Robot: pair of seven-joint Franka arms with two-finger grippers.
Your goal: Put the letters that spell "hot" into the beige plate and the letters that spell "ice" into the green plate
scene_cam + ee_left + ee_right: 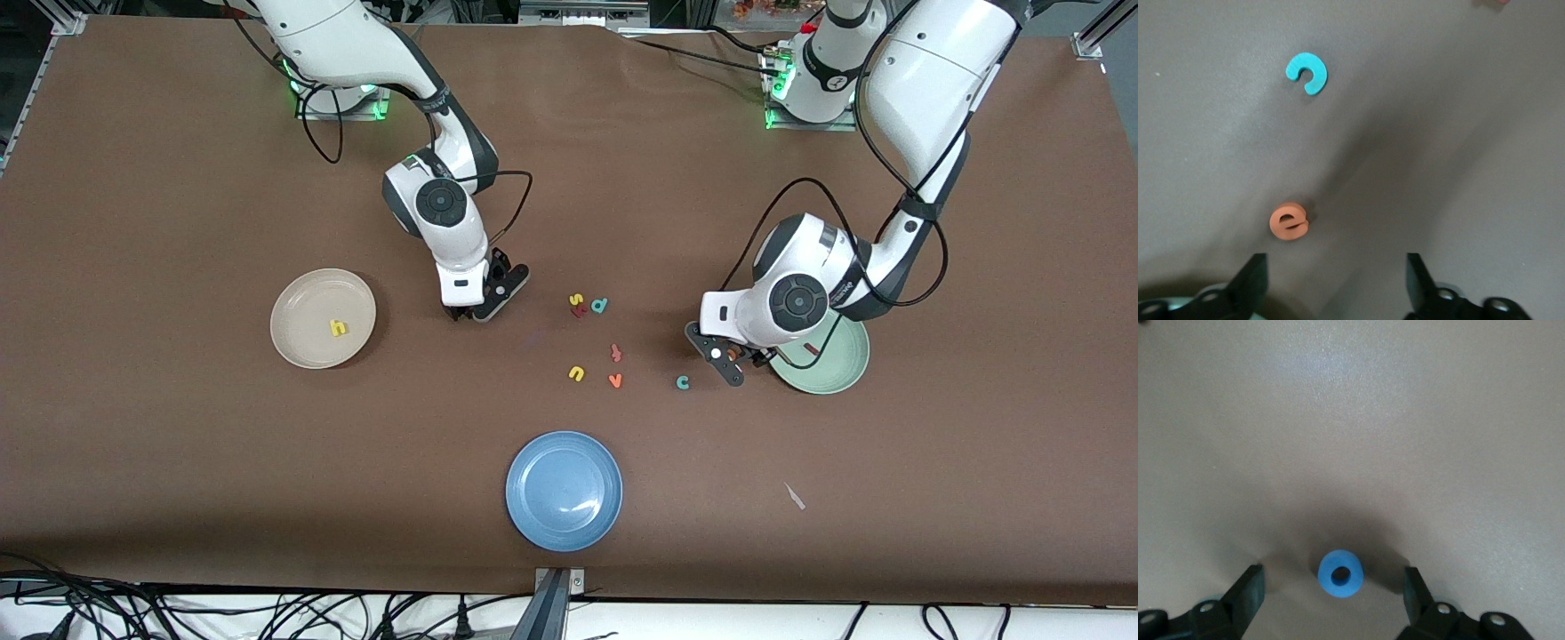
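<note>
The beige plate (pixel 302 307) toward the right arm's end holds the yellow h (pixel 338 328). My right gripper (pixel 471 313) (pixel 1335 590) is low over the table beside that plate, open, with the blue o (pixel 1341 573) lying between its fingers. The green plate (pixel 840 373) is partly covered by my left wrist; a small dark red i (pixel 811 349) shows in it. My left gripper (pixel 733 363) (pixel 1335 280) is open beside the green plate. The orange e (pixel 1289 221) lies just ahead of one finger, and the teal c (pixel 1307 72) (pixel 682 382) lies further out.
Loose letters lie mid-table: a yellow s (pixel 576 300), a red letter (pixel 579 311), a teal d (pixel 600 306), a red-orange t-like letter (pixel 615 353), a yellow n (pixel 576 373), an orange v (pixel 614 380). A blue plate (pixel 564 490) sits nearer the camera.
</note>
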